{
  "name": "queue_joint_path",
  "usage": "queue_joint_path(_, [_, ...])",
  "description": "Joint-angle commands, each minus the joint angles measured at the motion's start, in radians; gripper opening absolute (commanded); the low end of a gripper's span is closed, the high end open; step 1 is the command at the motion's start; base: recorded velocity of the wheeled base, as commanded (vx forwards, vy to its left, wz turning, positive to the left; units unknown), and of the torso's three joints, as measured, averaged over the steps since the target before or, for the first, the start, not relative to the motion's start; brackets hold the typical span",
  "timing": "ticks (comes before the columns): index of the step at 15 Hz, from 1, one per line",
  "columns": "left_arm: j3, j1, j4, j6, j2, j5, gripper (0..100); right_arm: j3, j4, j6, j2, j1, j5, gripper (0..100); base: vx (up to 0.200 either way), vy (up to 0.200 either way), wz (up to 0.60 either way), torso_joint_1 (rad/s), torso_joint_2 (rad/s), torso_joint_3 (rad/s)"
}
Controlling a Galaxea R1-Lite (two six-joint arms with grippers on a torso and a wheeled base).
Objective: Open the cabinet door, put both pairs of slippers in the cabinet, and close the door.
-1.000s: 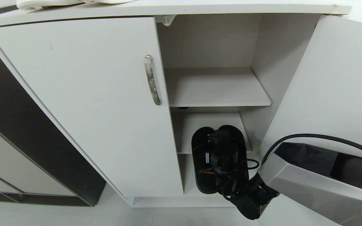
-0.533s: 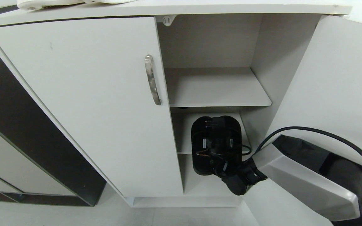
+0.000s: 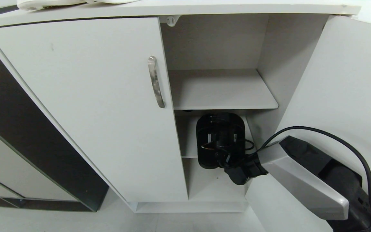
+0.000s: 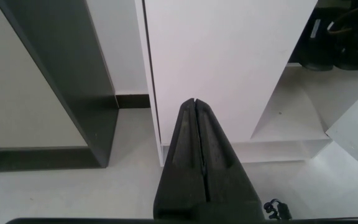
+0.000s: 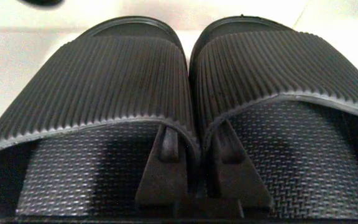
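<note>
Standing in front is a big white cabinet [image 3: 185,9]. Its left door [image 3: 76,106] is shut. Its right door [image 3: 343,80] is swung wide open, so you can see inside. The floor [image 4: 55,186] in front is pale grey.

Inside, the top shelf [image 3: 221,90] has nothing on it. Below it is the middle shelf [image 3: 187,135], and under that is the cabinet's bottom board [image 3: 211,190].

A pair of black slippers [image 3: 204,129] is in the open side of the cabinet, at the middle shelf. Their far ends reach in just under the top shelf. They sit side by side and touch each other. I cannot tell if they rest on the shelf or hang just over it.

The right gripper [image 5: 194,146] holds the pair. One of its fingers [image 5: 166,149] is inside each slipper, and the jaws squeeze the two inner straps together.

The left gripper [image 4: 194,106] is held well above the floor, in front of the shut door. Its jaws are pressed tight together with nothing between them.

A thin silver handle [image 3: 156,82] stands upright on the shut door, near its inner edge.
</note>
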Motion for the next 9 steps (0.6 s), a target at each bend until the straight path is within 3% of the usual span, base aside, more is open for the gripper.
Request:
queue_joint_path(1, [0.0, 0.0, 0.0, 0.0, 0.002, 0.0, 0, -0.081, 0.02, -0.001, 0.032, -0.006, 0.001, 0, 0.0, 0.0, 0.0, 0.0, 0.0, 0.0])
queue_joint_path(9, [0.0, 0.0, 0.0, 0.0, 0.002, 0.002, 0, -0.154, 0.05, 0.001, 0.069, -0.023, 0.017, 0, 0.0, 0.0, 0.0, 0.0, 0.0, 0.0])
